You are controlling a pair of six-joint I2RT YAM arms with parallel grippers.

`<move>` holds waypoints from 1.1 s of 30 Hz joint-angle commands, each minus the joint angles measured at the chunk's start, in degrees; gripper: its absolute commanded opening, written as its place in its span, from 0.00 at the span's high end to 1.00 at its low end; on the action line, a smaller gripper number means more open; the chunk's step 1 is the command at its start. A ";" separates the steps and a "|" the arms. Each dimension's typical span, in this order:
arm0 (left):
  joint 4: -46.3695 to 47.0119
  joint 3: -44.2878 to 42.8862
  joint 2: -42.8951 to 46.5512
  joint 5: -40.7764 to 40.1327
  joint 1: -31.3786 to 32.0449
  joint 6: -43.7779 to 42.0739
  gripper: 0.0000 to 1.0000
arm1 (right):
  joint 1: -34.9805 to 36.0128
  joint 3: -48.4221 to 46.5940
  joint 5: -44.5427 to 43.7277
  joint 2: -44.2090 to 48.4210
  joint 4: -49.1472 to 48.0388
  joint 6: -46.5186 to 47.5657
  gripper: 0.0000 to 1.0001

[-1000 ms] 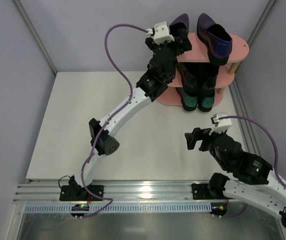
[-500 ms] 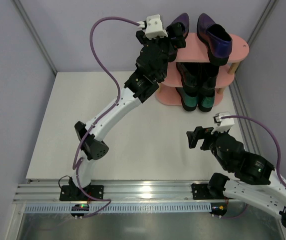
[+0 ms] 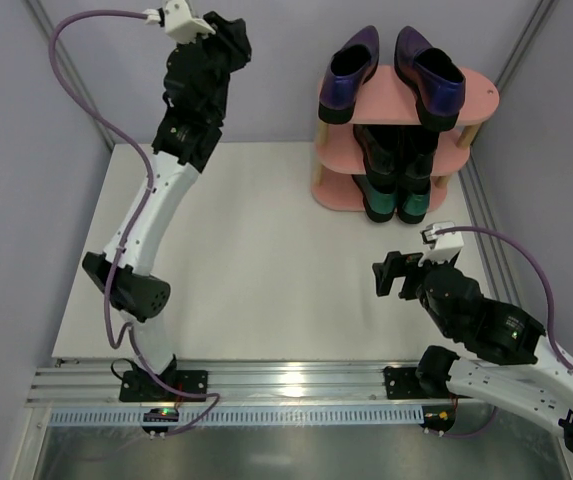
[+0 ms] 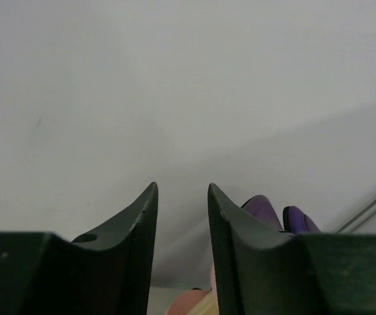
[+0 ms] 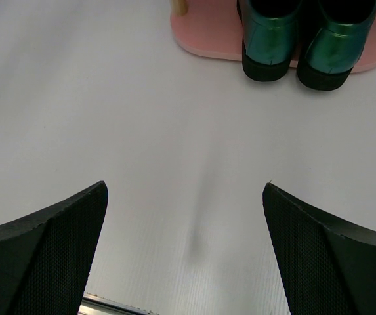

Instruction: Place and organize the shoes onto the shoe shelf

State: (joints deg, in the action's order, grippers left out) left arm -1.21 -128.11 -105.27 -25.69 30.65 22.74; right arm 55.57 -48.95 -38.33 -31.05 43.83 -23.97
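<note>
The pink shoe shelf (image 3: pixel 478 96) stands at the table's far right. Two purple shoes (image 3: pixel 351 62) sit on its top board, a black pair (image 3: pixel 386 150) on the middle one, and a green pair (image 3: pixel 398 200) on the bottom. My left gripper (image 3: pixel 236 42) is raised high at the back, well left of the shelf. Its jaws stand a narrow gap apart with nothing between them (image 4: pixel 182 190), and the purple toes (image 4: pixel 263 210) show beyond. My right gripper (image 3: pixel 391 278) hangs wide open and empty over the table in front of the shelf, facing the green heels (image 5: pixel 270 39).
Grey walls close in the white table (image 3: pixel 246 260) on the left, back and right. A metal rail (image 3: pixel 266 385) runs along the near edge by the arm bases. The shelf's bottom board (image 5: pixel 201 36) lies ahead of my right gripper.
My left arm has pulled away from the top tier and swung up and to the left. Its jaws have narrowed. The left purple shoe stays on the shelf. The right arm is still.
</note>
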 commanded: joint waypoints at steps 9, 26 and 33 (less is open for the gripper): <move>-0.91 -11.19 -15.83 40.89 -9.83 25.76 0.93 | 0.42 -5.01 -3.07 -0.85 0.55 -1.52 0.00; 5.34 -1.01 -16.20 55.67 -8.77 34.13 0.99 | 0.42 -5.19 -3.60 -1.12 2.83 -4.42 0.00; 4.90 0.85 -15.66 56.28 -5.08 31.05 1.00 | 0.42 -4.84 -4.39 0.02 4.07 -5.21 0.00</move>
State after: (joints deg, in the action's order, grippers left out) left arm 1.45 -126.39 -124.42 27.59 23.64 55.09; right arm 55.77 -52.53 -41.01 -31.92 47.68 -27.99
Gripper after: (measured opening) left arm 0.005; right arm 0.996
